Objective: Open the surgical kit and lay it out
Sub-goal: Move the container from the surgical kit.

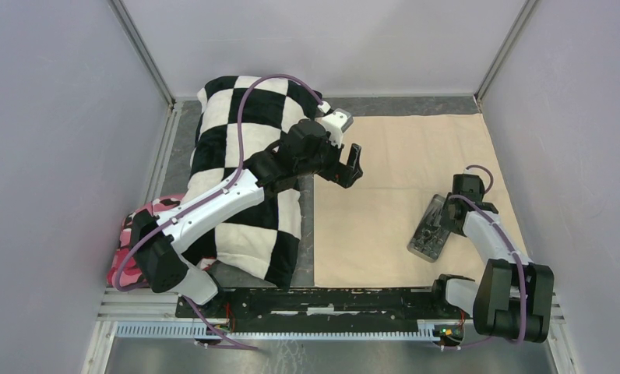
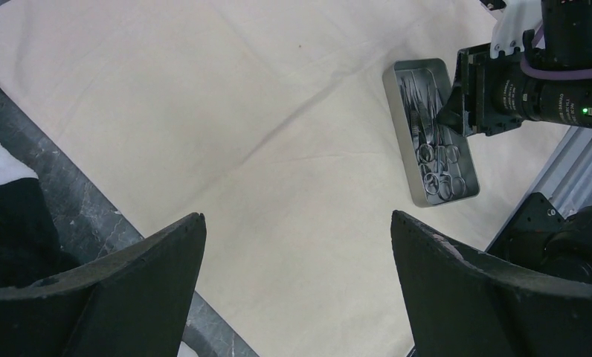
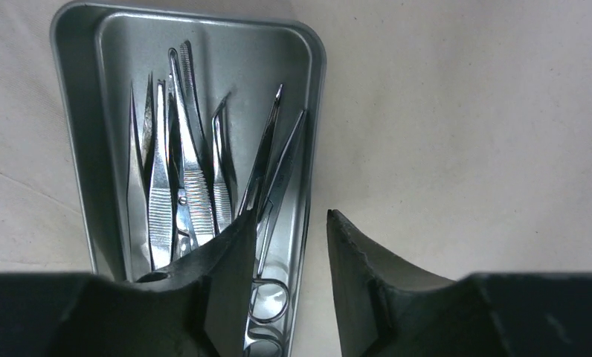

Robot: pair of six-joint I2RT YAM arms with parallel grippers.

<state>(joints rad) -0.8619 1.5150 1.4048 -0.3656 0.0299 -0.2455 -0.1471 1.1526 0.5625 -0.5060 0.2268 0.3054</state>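
While left hand (image 2: 297, 219) hangs wide apart, empty, right hand (image 3: 291, 216) half apart straddles tray (image 3: 226, 52) wall, unclamped.

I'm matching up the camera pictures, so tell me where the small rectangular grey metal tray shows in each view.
Top external: the small rectangular grey metal tray sits right of centre, in the lower half, lying at a slant.
Left wrist: the tray is in the upper right, also at a slant.
Right wrist: the tray fills the upper left, seen close up.
Shared landmark: the beige cloth wrap lies under the tray in all three.
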